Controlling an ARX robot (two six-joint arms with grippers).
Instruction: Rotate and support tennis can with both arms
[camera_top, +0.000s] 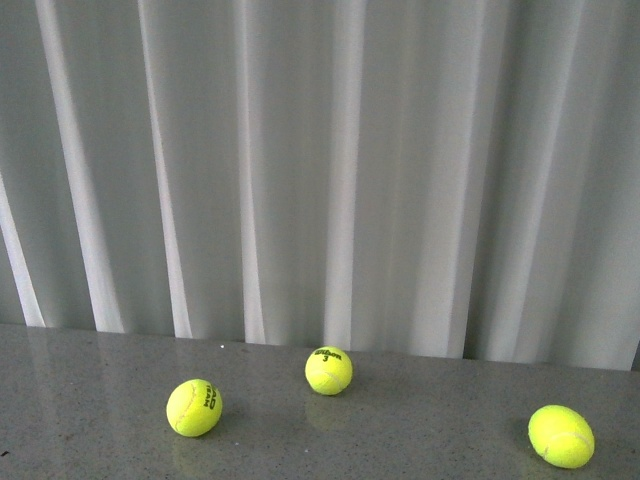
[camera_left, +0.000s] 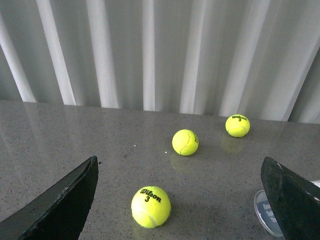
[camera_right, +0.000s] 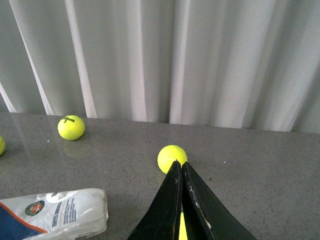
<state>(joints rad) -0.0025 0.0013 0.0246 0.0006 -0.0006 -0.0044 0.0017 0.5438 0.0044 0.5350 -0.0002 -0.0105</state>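
The tennis can (camera_right: 52, 212) lies on its side on the grey table, clear plastic with a white and navy label, an orange stripe and a round badge. In the right wrist view it lies to one side of my right gripper (camera_right: 179, 163), apart from it. That gripper is shut, its tips in front of a yellow-green ball (camera_right: 171, 158). In the left wrist view only the can's round end (camera_left: 266, 214) shows, just behind one finger (camera_left: 292, 200). My left gripper (camera_left: 180, 170) is open and empty above the table. Neither arm shows in the front view.
Three yellow-green tennis balls lie on the grey table in the front view (camera_top: 194, 407) (camera_top: 328, 370) (camera_top: 561, 436). The left wrist view shows three balls (camera_left: 150, 206) (camera_left: 185, 142) (camera_left: 237, 125). White curtains (camera_top: 320, 170) hang behind the table's far edge.
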